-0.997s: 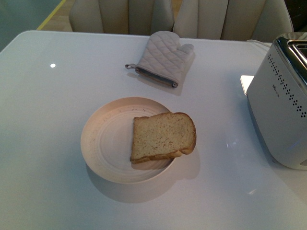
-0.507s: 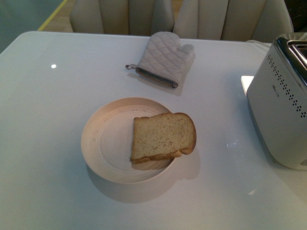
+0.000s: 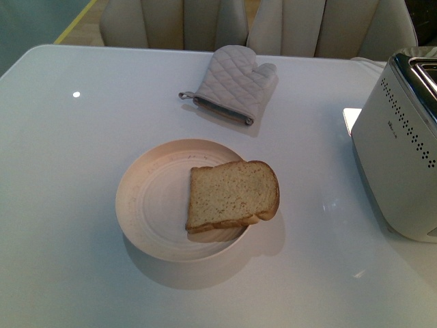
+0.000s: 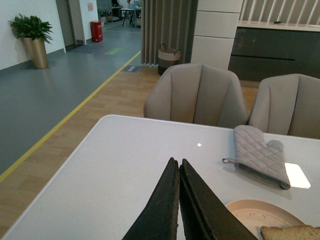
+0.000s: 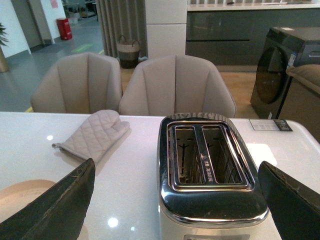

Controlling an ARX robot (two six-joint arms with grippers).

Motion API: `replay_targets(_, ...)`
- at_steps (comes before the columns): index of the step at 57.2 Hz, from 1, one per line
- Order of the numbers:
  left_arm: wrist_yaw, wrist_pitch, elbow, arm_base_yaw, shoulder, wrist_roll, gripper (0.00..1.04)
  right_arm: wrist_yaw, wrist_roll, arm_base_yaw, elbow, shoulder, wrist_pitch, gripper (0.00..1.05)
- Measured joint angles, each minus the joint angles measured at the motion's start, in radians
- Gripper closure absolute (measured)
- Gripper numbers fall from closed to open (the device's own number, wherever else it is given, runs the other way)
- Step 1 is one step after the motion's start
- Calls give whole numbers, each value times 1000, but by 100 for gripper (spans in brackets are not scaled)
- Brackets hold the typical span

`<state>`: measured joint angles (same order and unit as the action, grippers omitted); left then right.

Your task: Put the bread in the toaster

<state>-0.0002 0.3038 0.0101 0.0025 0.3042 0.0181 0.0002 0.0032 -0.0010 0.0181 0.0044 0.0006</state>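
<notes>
While only wrist views show them, left hand (image 4: pixel 178 163) closed, right hand (image 5: pixel 176 166) spread, facing toaster (image 5: pixel 215 202).

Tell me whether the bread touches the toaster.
Apart. The front view shows the bread lying on the plate, with bare white table between it and the toaster.

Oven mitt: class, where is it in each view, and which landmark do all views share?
Front view: oven mitt top centre, beyond the plate.
Left wrist view: oven mitt beyond the plate's rim.
Right wrist view: oven mitt beside the toaster.
Shared landmark: the beige chairs behind it.
</notes>
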Motion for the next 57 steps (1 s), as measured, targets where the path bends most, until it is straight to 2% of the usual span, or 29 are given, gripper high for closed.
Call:
replay_targets(24,0,-125,0,0,-126,0,102,0,0,0,0,0,0,9)
replay_targets(30,0,-290,1,0,-265,-3,102,0,0,0,0,0,0,9)
replay_targets(49,0,-303,1,0,-298,-3,101,0,0,0,0,0,0,9)
replay_targets(57,0,-303,1,0,-298,-3,77,0,0,0,0,0,0,9)
